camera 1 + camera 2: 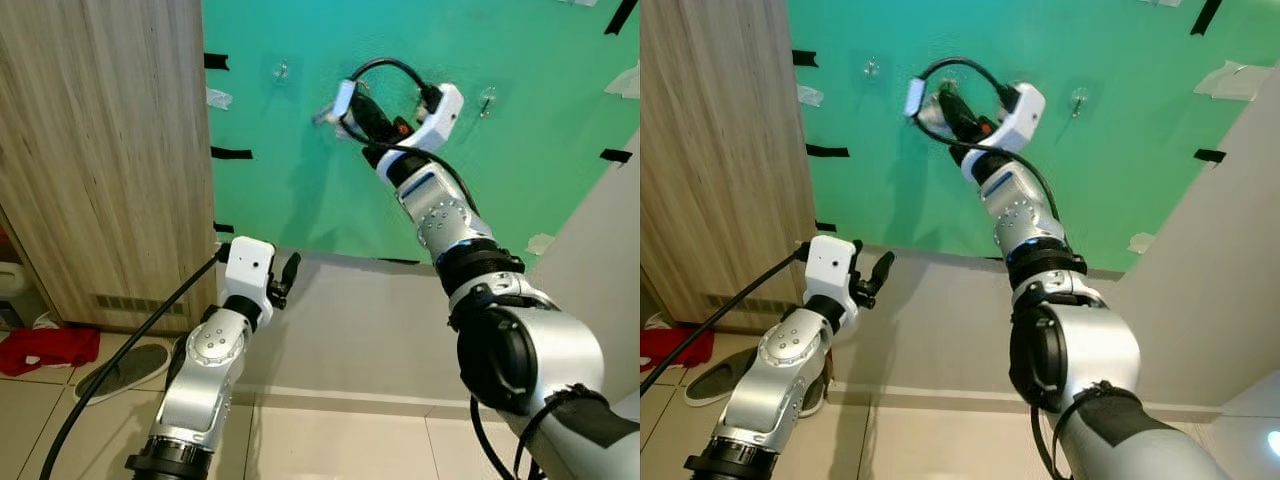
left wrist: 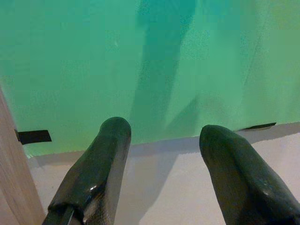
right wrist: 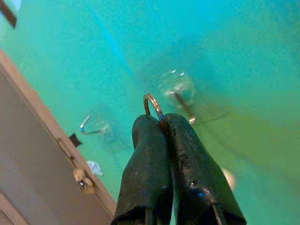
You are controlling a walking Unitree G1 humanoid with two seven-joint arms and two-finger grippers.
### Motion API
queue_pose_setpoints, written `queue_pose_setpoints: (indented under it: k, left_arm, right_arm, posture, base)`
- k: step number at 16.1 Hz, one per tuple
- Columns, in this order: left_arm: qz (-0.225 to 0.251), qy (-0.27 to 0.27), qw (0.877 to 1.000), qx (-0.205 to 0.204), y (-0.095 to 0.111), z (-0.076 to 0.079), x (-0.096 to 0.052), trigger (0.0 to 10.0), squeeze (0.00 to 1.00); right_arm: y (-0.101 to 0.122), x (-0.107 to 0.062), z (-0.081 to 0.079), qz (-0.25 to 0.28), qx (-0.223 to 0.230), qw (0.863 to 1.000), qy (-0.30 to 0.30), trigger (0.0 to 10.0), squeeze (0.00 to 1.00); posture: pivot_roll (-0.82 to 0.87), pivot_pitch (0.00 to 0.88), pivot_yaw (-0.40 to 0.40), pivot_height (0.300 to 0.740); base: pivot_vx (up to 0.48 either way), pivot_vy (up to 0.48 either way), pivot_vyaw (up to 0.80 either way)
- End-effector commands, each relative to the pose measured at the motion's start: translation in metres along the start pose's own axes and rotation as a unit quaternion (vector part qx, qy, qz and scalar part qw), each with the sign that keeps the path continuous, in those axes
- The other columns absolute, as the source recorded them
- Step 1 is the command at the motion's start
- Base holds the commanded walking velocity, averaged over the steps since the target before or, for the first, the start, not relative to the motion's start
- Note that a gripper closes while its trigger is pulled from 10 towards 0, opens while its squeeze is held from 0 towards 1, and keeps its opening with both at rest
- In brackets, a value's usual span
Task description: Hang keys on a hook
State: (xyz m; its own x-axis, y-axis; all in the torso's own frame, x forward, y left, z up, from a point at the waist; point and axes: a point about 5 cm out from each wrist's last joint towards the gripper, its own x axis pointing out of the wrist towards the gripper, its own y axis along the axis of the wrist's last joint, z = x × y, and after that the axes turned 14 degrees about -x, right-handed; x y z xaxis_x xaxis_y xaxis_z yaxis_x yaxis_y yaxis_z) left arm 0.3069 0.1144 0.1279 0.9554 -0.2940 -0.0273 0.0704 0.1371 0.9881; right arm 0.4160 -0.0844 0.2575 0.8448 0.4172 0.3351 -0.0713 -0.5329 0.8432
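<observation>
the key ring [image 3: 153, 105] sits clamped between your right gripper [image 3: 161, 123]'s fingertips, the fingers pressed fully together with only the metal loop standing clear past the tips. the keys and a pale charm hang beside the fingers. just beyond the ring, a clear suction hook [image 3: 177, 86] is stuck to the green wall [image 3: 243, 56]; its metal prong angles out beside the fingertips, and you cannot tell whether ring and prong touch. a second clear hook [image 3: 96, 126] sits further off to one side of the gripper, and a third hook [image 1: 487, 100] lies on the other side of your raised right arm.

your left gripper [image 2: 161, 136] is held low, well below the right one, its fingers [image 2: 101, 159] spread wide and holding nothing, aimed at the foot of the green wall above a pale ledge [image 2: 154, 187]. a wooden cabinet [image 1: 100, 150] stands beside that arm, with a red cloth [image 1: 45, 348] on the floor by its base.
</observation>
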Motion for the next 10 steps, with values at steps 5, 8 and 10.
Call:
queue_pose_setpoints:
  k: [5, 8, 10]
  left_arm:
    - [0.009, -0.009, 1.0, -0.002, 0.0087, 0.0043, 0.0056, 10.0, 0.0]
    - [0.011, -0.007, 1.0, -0.005, 0.0103, 0.0036, 0.0067, 10.0, 0.0]
    - [0.012, -0.007, 1.0, -0.005, 0.0102, 0.004, 0.0065, 10.0, 0.0]
  right_arm:
    - [0.006, -0.0035, 0.0132, 0.003, 0.057, 0.998, -0.031, 0.0, 0.0]
    - [0.0045, -0.0022, 0.0112, -0.008, 0.077, 0.997, -0.024, 0.0, 0.0]
    - [0.0048, -0.0003, 0.0065, -0.011, 0.06, 0.998, -0.004, 0.0, 0.0]
  posture:
    - [0.1, 0.0, -0.156, 0.74]
    - [0.11, 0.0, -0.159, 0.74]
    - [0.11, 0.0, -0.162, 0.74]
  base:
    - [0.0, 0.0, 0.0]
    - [0.0, 0.0, 0.0]
    - [0.0, 0.0, 0.0]
